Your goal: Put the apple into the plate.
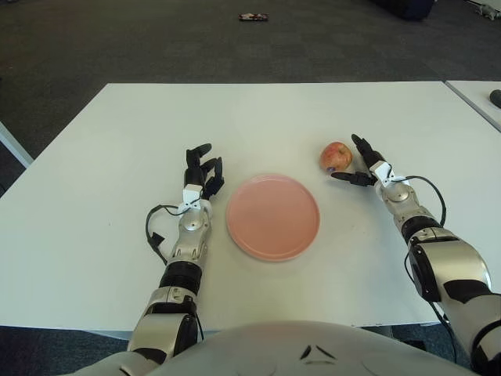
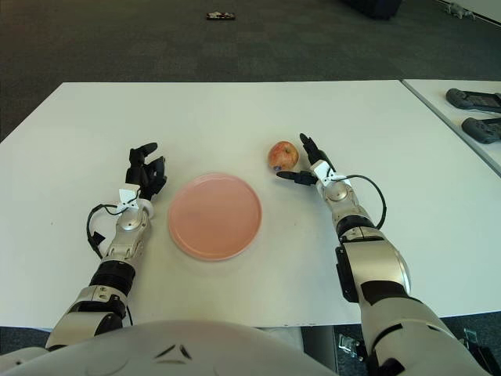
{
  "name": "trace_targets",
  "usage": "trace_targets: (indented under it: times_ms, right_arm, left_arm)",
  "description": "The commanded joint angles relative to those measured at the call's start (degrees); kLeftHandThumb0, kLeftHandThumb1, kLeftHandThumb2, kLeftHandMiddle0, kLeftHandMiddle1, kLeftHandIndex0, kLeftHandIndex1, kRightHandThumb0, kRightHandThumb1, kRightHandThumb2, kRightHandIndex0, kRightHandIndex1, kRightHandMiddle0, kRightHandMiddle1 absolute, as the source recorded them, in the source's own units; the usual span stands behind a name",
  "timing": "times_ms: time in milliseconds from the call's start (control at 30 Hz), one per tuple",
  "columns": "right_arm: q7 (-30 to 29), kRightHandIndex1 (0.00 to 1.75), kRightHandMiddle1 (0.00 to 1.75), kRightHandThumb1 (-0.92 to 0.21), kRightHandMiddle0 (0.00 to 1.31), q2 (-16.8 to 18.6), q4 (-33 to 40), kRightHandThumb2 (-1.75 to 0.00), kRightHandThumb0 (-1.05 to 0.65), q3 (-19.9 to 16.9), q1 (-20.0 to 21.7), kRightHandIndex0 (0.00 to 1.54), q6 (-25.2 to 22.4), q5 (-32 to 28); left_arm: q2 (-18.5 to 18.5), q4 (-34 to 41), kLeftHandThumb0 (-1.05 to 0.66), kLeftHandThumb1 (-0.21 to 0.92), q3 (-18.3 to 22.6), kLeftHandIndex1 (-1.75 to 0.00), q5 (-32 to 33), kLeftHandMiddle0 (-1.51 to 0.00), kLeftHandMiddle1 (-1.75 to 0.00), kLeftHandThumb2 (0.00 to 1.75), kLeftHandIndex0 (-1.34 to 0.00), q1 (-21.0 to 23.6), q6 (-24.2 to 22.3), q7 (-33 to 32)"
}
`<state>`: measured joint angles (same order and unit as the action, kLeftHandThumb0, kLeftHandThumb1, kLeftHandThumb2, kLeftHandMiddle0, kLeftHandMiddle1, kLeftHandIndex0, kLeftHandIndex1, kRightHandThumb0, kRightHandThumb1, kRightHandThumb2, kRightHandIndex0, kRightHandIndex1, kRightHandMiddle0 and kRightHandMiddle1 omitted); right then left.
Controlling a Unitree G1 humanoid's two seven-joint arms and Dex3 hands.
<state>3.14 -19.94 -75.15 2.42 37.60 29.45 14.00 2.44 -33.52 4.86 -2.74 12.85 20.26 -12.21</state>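
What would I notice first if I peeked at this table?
Probably the big pink plate in the middle of the white table, with nothing on it. Next, the red and yellow apple a little behind the plate on its right side, with the right hand open just beside it. The left hand shows on the plate's left side, holding nothing.
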Motion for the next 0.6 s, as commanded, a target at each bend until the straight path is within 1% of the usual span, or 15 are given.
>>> trace_targets:
  times_ms: [0,267,300,367,400,500,567]
  right_arm:
    - [2.5,0.00,0.00,-0.67,0.00,1.7,-1.4,-0.04,-0.87,-0.4,-1.3,0.00,-2.5,-0.7]
    - [3.4,0.00,0.01,-0.67,0.02,2.1,-1.3,-0.07,-0.81,-1.1,-0.9,0.00,-2.7,-1.1]
    - [3.5,0.00,0.03,-0.65,0.01,2.1,-1.3,-0.10,-0.81,-1.2,-0.9,0.00,-2.8,-1.1]
    - [3.7,0.00,0.07,-0.48,0.00,2.1,-1.3,-0.44,-0.81,-1.2,-0.8,0.00,-2.8,-1.3]
    - [3.8,0.00,0.08,-0.42,0.00,2.3,-1.3,-0.55,-0.81,-1.3,-0.7,0.00,-3.0,-1.4]
    - [4.3,0.00,0.11,-0.36,0.00,2.8,-1.4,-0.68,-0.83,-1.5,-0.1,0.00,-3.5,-1.7]
    - [4.7,0.00,0.13,-0.35,0.00,3.1,-1.5,-0.72,-0.83,-1.7,0.2,0.00,-3.9,-1.9]
  left_arm:
    - [0.1,-1.6,-0.73,0.92,0.1,-1.22,0.0,-0.30,-0.78,0.55,-0.07,-1.5,-1.5,-0.2]
    - [0.2,-0.3,-0.72,0.92,-0.3,-1.22,-0.6,-0.30,-0.78,0.56,-0.05,-2.3,-1.4,-0.6]
    - [0.2,-0.4,-0.72,0.92,-0.4,-1.22,-0.6,-0.30,-0.78,0.56,-0.05,-2.3,-1.5,-0.7]
    - [0.2,-0.4,-0.72,0.92,-0.5,-1.22,-0.8,-0.30,-0.79,0.56,-0.05,-2.3,-1.6,-0.8]
    - [0.2,-0.3,-0.72,0.92,-0.5,-1.22,-0.7,-0.30,-0.79,0.56,-0.05,-2.3,-1.8,-0.8]
    - [0.3,-0.1,-0.71,0.92,-0.5,-1.22,-0.6,-0.30,-0.78,0.56,-0.05,-2.3,-2.3,-0.9]
    - [0.4,0.0,-0.71,0.92,-0.5,-1.22,-0.5,-0.30,-0.78,0.55,-0.05,-2.3,-2.5,-1.0]
